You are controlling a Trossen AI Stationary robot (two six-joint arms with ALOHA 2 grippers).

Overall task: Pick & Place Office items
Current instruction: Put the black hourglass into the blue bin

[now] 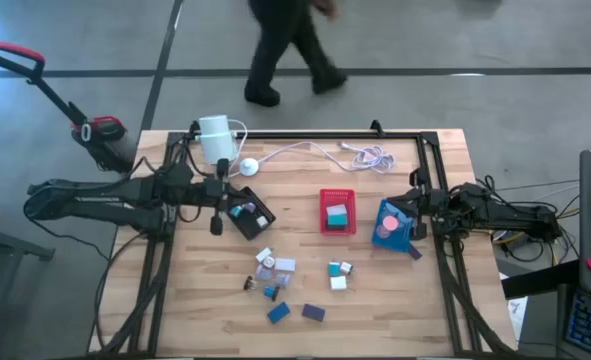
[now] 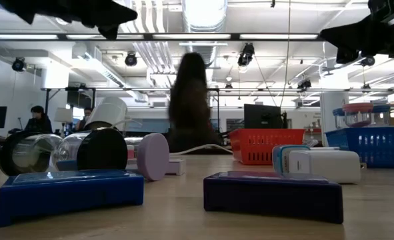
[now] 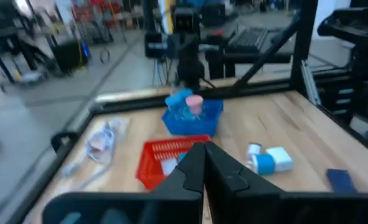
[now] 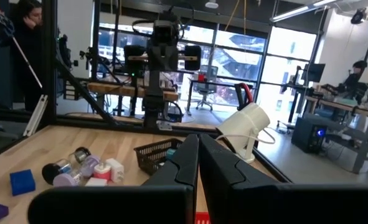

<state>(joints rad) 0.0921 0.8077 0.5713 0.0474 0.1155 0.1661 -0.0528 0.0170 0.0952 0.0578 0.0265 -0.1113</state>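
Fingers of the left gripper (image 1: 216, 226) are pressed together, empty, beside the black square tray (image 1: 248, 217); the right gripper (image 1: 416, 231), likewise closed, hangs over the blue tray (image 1: 391, 224). Small plastic office pieces (image 1: 274, 270) lie scattered toward the wooden tabletop's (image 1: 395, 300) near edge.

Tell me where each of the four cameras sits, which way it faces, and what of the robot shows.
High: above, straight down on the table; both arms.
Low: at tabletop height, level past the purple block into the room; arms overhead.
Left wrist: past the shut left gripper toward the blue tray.
Right wrist: past the shut right gripper toward the black tray.
Shared: red tray appears in high, low and left wrist views.
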